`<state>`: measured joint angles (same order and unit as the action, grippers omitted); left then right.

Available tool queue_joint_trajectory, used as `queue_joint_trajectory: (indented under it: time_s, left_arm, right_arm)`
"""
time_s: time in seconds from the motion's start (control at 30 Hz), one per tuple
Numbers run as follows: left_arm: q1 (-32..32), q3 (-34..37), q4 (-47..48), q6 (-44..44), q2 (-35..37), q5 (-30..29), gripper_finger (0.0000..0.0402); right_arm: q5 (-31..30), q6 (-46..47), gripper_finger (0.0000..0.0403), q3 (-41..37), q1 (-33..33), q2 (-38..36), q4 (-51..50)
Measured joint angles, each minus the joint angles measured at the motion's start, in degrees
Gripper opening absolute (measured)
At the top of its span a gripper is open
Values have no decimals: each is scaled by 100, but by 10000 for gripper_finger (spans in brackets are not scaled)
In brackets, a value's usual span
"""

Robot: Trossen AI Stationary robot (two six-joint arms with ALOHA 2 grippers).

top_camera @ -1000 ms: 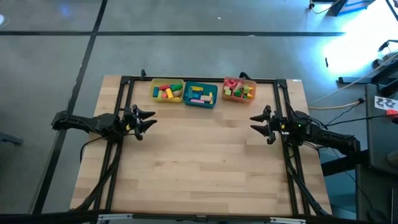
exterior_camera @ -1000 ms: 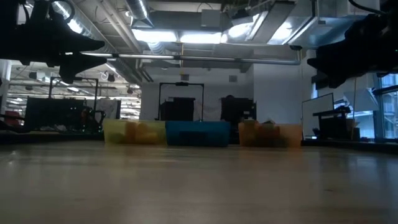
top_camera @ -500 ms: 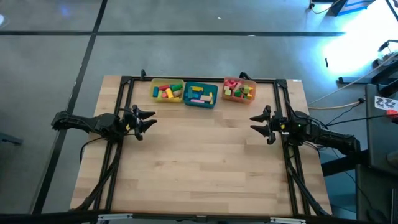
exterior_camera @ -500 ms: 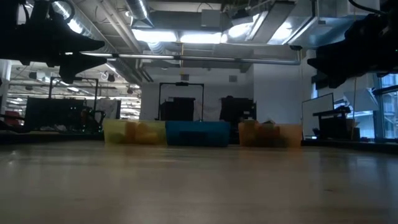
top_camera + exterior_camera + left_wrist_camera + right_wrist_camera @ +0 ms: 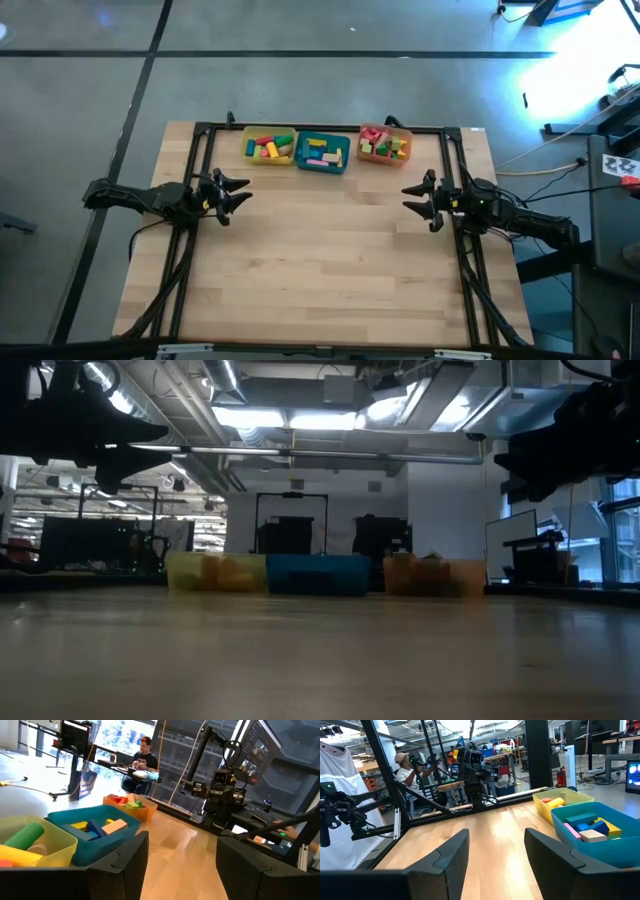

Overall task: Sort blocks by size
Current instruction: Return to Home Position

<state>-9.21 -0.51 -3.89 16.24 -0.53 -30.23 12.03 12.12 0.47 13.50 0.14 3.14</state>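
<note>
The blocks lie in three trays in a row at the table's far edge: a yellow tray (image 5: 270,146) on the left, a teal tray (image 5: 322,152) in the middle, an orange tray (image 5: 385,145) on the right. Each holds several blocks in mixed colours. My left gripper (image 5: 243,192) hovers open and empty above the table's left side, pointing right. My right gripper (image 5: 407,199) hovers open and empty above the right side, pointing left. In the left wrist view the yellow tray (image 5: 30,845) and teal tray (image 5: 95,827) are close.
A black frame (image 5: 320,128) runs around the table's far edge and sides. The wooden tabletop (image 5: 320,260) spreads between the two arms. A seated person (image 5: 142,757) shows in the room beyond the table, and another person (image 5: 407,767) on the opposite side.
</note>
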Motion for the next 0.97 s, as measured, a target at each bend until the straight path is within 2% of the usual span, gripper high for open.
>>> queue_joint_trajectory:
  time_s: [0.97]
  left_arm:
    - [-2, 0, 1, -30, -1, -1, 198]
  right_arm:
    - [0, 0, 193, 0, 0, 0, -2]
